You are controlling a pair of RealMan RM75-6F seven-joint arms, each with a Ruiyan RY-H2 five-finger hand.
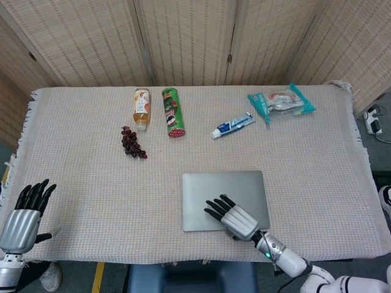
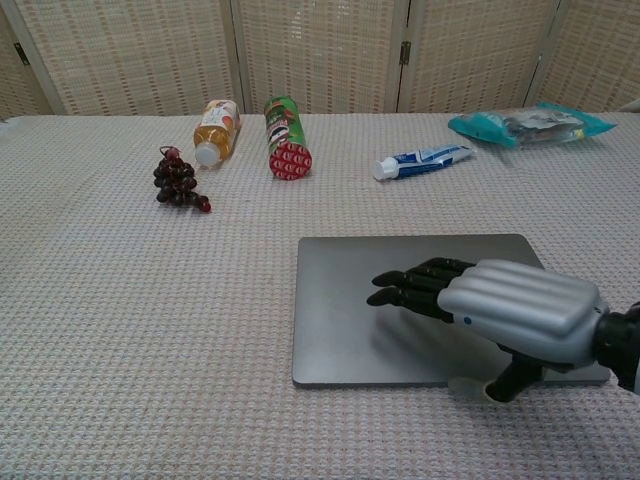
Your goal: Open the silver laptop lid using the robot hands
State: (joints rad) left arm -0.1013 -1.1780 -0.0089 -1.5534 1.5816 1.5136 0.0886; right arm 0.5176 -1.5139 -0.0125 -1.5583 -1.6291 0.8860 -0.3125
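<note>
The silver laptop (image 1: 211, 186) (image 2: 350, 280) lies closed and flat near the table's front edge. My right hand (image 1: 231, 217) (image 2: 490, 312) hovers palm down over the lid's front half, fingers stretched out and apart toward the left, thumb hanging by the front edge; whether it touches the lid I cannot tell. It holds nothing. My left hand (image 1: 23, 211) stays at the table's front left corner, fingers spread, far from the laptop; the chest view does not show it.
Lying at the back are a juice bottle (image 1: 141, 108), a green chips can (image 1: 172, 112), a grape bunch (image 1: 132, 143), a toothpaste tube (image 1: 233, 125) and a teal snack bag (image 1: 281, 101). A woven cloth (image 1: 79, 177) covers the table; folding screens stand behind.
</note>
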